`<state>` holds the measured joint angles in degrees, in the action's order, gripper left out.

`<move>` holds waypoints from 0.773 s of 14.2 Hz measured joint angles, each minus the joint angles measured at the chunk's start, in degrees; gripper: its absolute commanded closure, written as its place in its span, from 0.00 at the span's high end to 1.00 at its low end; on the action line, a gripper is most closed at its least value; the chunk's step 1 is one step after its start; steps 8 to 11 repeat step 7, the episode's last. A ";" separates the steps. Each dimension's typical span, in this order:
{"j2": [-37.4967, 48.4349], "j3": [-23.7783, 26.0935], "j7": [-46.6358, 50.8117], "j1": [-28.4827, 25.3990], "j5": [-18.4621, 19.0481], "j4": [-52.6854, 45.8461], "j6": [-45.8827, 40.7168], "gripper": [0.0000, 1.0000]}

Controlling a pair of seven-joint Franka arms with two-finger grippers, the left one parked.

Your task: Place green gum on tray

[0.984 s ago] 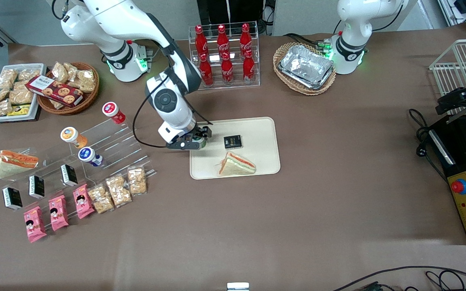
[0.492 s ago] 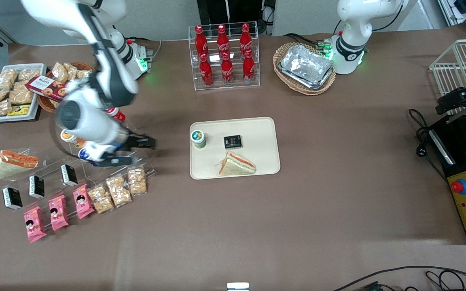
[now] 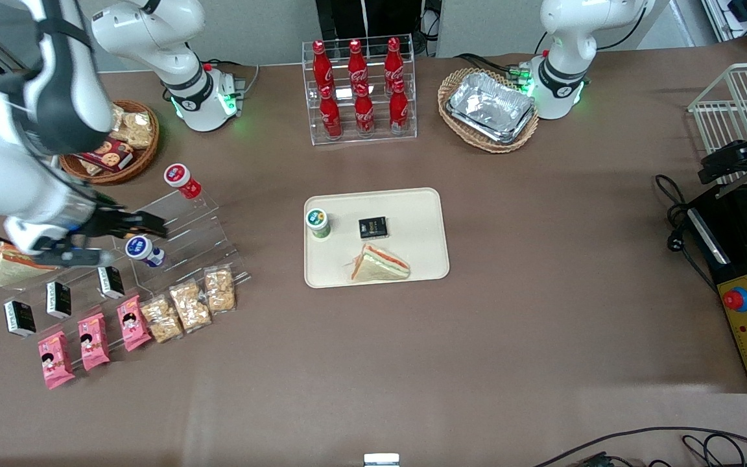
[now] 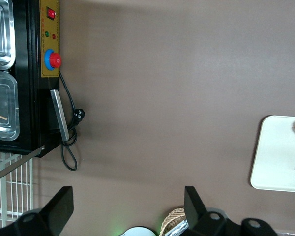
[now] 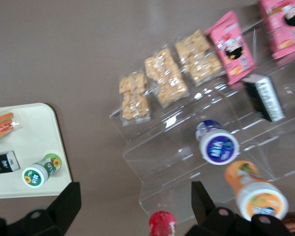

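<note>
The green gum (image 3: 317, 222) stands upright on the cream tray (image 3: 419, 207), near the tray's edge toward the working arm's end. It has a white lid with a green label. My gripper (image 3: 153, 227) is open and empty, well away from the tray, over the clear acrylic stand (image 3: 185, 220). In the right wrist view the green gum (image 5: 41, 171) stands on the tray (image 5: 24, 132), apart from my gripper (image 5: 135, 206), whose jaws stand wide with nothing between them.
A sandwich (image 3: 380, 264) and a black packet (image 3: 372, 227) share the tray. The stand holds a blue-lidded bottle (image 3: 140, 248), a red-lidded bottle (image 3: 179, 176), an orange bottle (image 5: 258, 194) and snack packets (image 3: 189, 305). A cola rack (image 3: 358, 84) and foil trays (image 3: 490, 107) stand farther back.
The gripper let go of the green gum on the tray. It then swung away toward the working arm's end, to above the acrylic stand. The gum stays upright.
</note>
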<state>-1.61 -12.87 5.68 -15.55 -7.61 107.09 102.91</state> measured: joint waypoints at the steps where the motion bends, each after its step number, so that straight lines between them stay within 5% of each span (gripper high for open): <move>1: -0.05 0.00 -0.39 1.14 0.54 -2.47 -2.13 1.00; 7: -2.35 -0.35 -0.52 2.15 3.53 -17.54 -13.46 1.00; 11: -2.35 -0.35 -0.52 2.15 3.53 -17.54 -13.46 1.00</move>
